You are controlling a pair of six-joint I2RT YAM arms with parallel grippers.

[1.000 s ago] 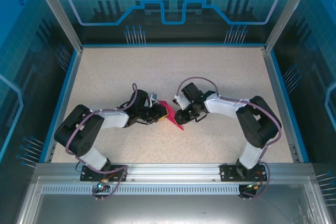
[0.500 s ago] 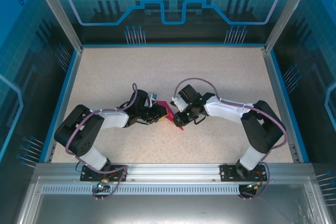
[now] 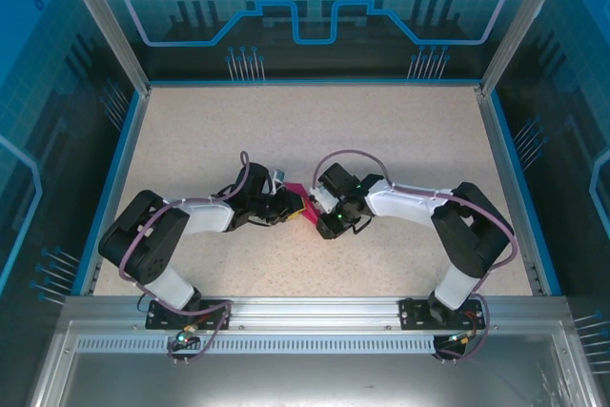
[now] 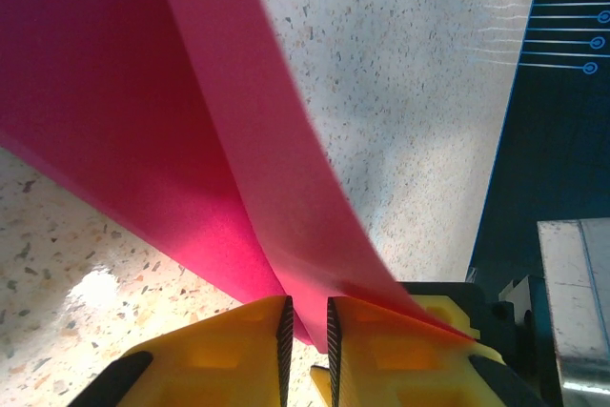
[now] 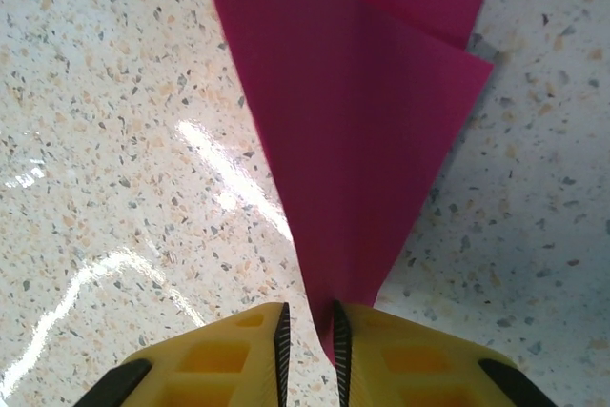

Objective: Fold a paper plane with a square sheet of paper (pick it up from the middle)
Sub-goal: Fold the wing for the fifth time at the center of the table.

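Note:
The square sheet of paper (image 3: 303,199) is a magenta-pink folded piece between both grippers near the table's middle. In the left wrist view the sheet (image 4: 143,121) curves up from between the yellow fingers of my left gripper (image 4: 305,316), which is part open around its edge. In the right wrist view a creased, layered flap of the sheet (image 5: 353,140) narrows to a tip that runs between the pads of my right gripper (image 5: 310,326), part open around it. From above, the left gripper (image 3: 292,207) and right gripper (image 3: 320,216) nearly meet at the paper.
The speckled beige table (image 3: 315,131) is bounded by a blue rim (image 3: 124,159) and glass walls. Both arms are bent inward over its near half, with the metal rail (image 3: 315,316) at their bases.
My right gripper has slid slightly toward the metal rail, and less of the pink paper shows between the grippers. The left arm has stayed still.

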